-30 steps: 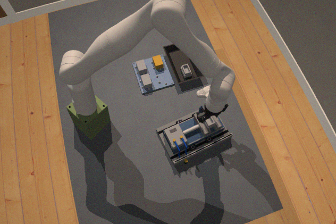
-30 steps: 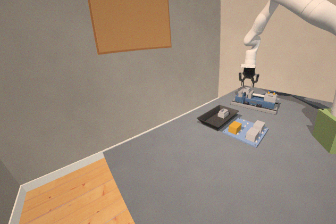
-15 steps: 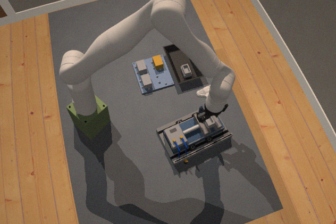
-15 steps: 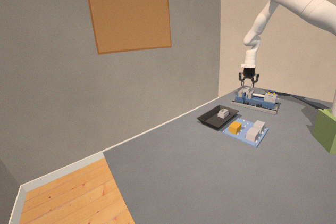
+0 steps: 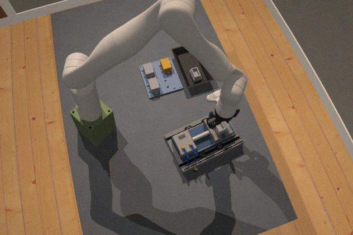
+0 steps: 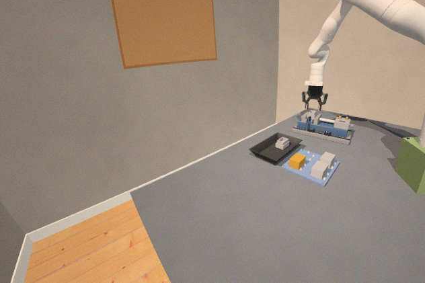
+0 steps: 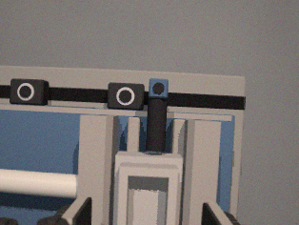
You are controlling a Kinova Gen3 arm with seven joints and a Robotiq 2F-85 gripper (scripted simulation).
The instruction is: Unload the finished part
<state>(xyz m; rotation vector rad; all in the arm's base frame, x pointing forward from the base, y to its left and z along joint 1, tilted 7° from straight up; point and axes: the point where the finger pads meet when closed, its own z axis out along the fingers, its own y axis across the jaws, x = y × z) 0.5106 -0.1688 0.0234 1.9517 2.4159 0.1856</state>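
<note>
The finished part (image 7: 149, 188), a grey block with a pocket on top, sits between the grey jaws of the blue vise (image 5: 204, 139); it also shows in the exterior view (image 6: 313, 115). My gripper (image 6: 314, 104) hangs open and empty a little above the part, fingers pointing down on either side of it; its fingertips show at the bottom corners of the wrist view (image 7: 148, 216). The black outfeed tray holds one pocketed grey block (image 5: 195, 73) near its front end; the tray also shows in the exterior view (image 6: 275, 146).
A light blue fixture plate (image 5: 160, 78) beside the tray carries two grey blocks (image 5: 151, 77) and an orange block (image 5: 165, 65). The arm's green base (image 5: 92, 121) stands to the left of the vise. The vise's white cylinder rod (image 7: 38, 183) lies left of the part.
</note>
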